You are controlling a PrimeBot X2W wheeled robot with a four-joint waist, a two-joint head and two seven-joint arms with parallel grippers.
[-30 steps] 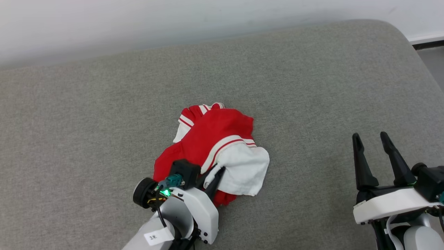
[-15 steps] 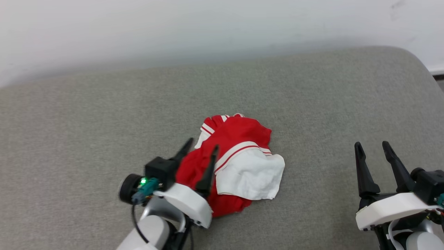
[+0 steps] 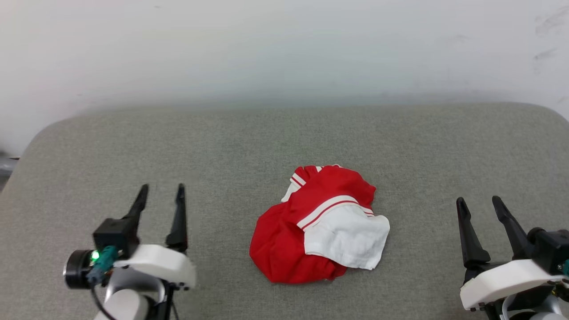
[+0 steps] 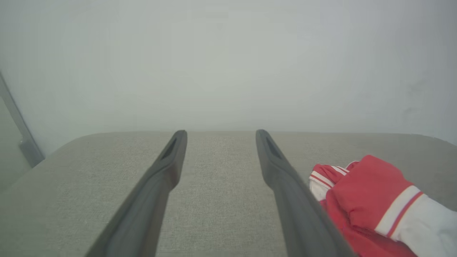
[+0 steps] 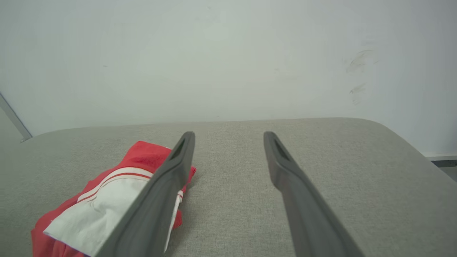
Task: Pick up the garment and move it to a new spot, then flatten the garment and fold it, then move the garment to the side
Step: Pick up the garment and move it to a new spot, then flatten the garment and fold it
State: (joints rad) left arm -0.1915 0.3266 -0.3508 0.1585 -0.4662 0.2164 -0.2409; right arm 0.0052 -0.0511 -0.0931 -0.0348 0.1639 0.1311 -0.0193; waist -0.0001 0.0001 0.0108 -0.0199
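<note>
Head view: the crumpled red jersey T-shirt (image 3: 284, 249) with white sleeves lies bunched mid-cushion. The left gripper (image 3: 162, 190) at eight o'clock and the right gripper (image 3: 478, 201) at four both stand spread and empty, well apart from it.

Left wrist view: shirt at four o'clock.

Right wrist view: shirt at eight.

It looks soft, light and limp, so I'd pinch a striped hem. A grey woven cushion (image 3: 222, 146) lies beneath, with a pale wall (image 3: 266, 53) behind.

Bare grey cushion (image 3: 222, 146) all round the crumpled garment (image 3: 284, 240), wall (image 3: 266, 44) behind far edge
</note>
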